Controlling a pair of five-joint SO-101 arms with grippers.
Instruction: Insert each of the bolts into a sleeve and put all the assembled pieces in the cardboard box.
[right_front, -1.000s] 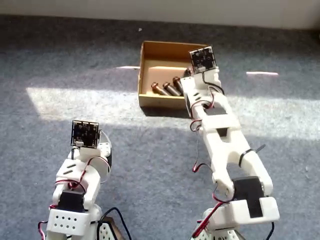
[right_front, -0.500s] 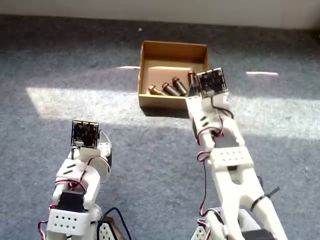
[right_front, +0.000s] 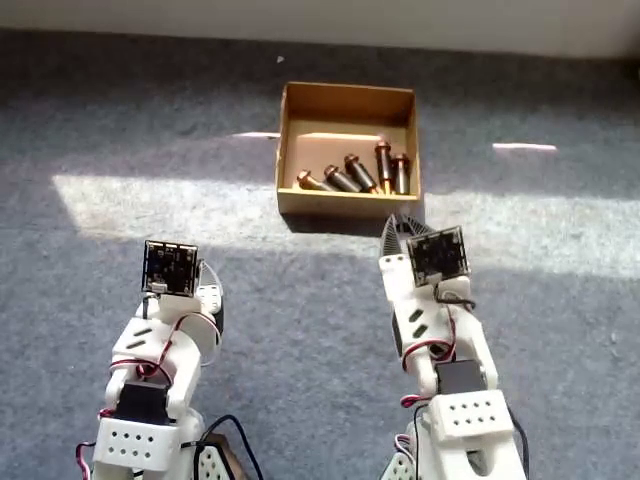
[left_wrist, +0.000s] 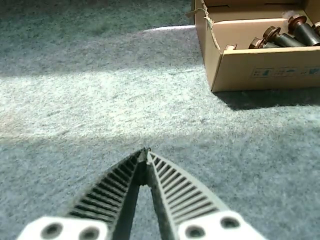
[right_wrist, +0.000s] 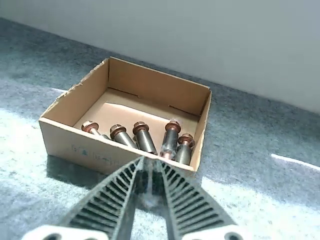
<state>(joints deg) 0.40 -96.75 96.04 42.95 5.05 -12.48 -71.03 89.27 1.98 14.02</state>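
The cardboard box (right_front: 347, 97) stands on the grey carpet at the back middle. Inside it lie several assembled bolt-and-sleeve pieces (right_front: 355, 172) in a row along its near wall, also seen as the assembled pieces (right_wrist: 145, 137) and the pieces (left_wrist: 280, 36). My right gripper (right_front: 392, 224) hovers just in front of the box's near wall, shut and empty; in its own view the right gripper (right_wrist: 147, 167) points at the box (right_wrist: 65, 142). My left gripper (left_wrist: 145, 152) is shut, empty, low over bare carpet, left of the box (left_wrist: 260, 70).
Grey carpet (right_front: 250, 300) covers the whole area, with a bright sunlit band across the middle. A pale wall (right_wrist: 200, 35) rises behind the box. The left arm (right_front: 165, 330) sits folded at the near left.
The right arm has pulled back from over the box toward its base; its gripper now sits in front of the box. One more piece lies uncovered in the box. The left arm kept still.
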